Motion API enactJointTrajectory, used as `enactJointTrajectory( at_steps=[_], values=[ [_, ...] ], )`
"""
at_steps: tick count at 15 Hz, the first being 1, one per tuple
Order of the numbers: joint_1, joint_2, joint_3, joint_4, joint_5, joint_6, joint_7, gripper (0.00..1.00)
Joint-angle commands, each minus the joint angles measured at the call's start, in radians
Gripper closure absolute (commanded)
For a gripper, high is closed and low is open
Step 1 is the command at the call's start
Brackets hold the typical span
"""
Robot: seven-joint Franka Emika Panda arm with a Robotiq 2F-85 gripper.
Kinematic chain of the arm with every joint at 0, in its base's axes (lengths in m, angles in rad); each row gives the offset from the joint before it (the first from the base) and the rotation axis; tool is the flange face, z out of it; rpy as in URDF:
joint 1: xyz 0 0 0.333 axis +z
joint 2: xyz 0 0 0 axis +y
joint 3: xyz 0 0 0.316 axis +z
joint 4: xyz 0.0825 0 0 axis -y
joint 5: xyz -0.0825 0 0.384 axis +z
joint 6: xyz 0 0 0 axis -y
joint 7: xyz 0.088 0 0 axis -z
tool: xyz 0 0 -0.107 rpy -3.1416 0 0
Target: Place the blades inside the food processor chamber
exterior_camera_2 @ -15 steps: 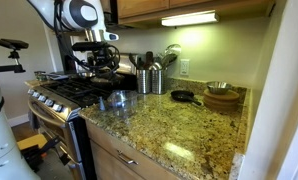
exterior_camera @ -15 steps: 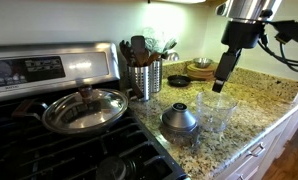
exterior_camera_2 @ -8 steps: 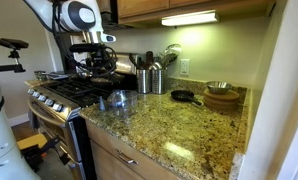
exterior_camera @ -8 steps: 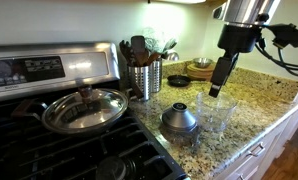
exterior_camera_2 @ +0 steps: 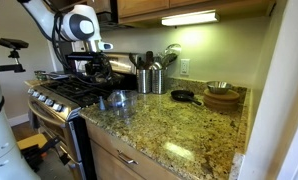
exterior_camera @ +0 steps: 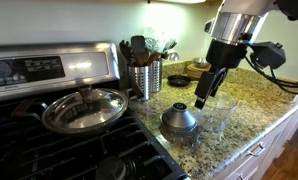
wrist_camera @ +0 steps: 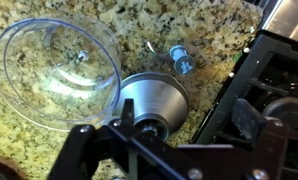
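The gripper (exterior_camera: 210, 84) is coming lower toward the food processor chamber (exterior_camera: 222, 114). Its fingers are open and empty; the blades are lying on the counter beside it, not yet inside

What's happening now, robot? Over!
Gripper hovering by chamber rim, grip empty. No blades inside yet. Grey dome close beside chamber.

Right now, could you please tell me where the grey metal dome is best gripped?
By the small knob on top, coming straight down: the grey metal dome stands upright on the counter, and its sloping sides likely offer no flat hold.
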Motion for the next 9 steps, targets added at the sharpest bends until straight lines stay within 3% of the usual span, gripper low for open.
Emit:
enactJointTrajectory(
  at_steps=[1,4,9],
  values=[
    [0.013,0.068,0.006,-0.003,0.018,0.065,0.042,0.00],
    [0.020,0.120,0.007,0.002,0.035,0.089,0.041,0.00],
    [0.025,0.172,0.016,0.010,0.048,0.105,0.039,0.30]
  ],
)
